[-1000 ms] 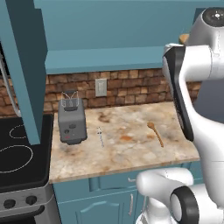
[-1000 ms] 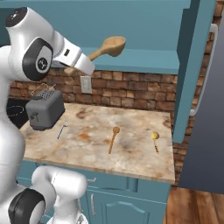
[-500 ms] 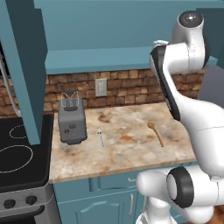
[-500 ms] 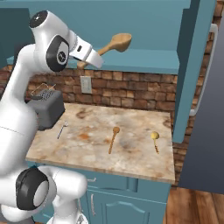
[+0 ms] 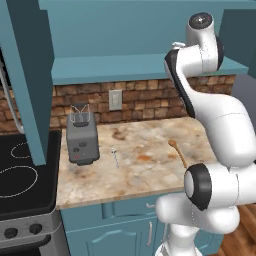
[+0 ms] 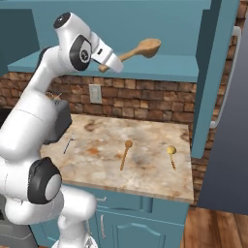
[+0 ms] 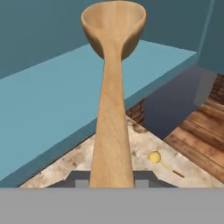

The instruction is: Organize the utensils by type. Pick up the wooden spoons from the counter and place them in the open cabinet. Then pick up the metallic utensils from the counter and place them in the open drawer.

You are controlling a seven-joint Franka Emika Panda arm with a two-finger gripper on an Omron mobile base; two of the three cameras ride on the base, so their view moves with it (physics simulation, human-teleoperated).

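High up, arm bent over, fingers clenched on large wooden spoon, above cabinet shelf

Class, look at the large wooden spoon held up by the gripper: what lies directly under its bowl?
Under the large wooden spoon the flat teal shelf of the open cabinet shows, bare where visible. The spoon's bowl and handle cover a strip of that shelf in the hand view, so that strip cannot be checked.
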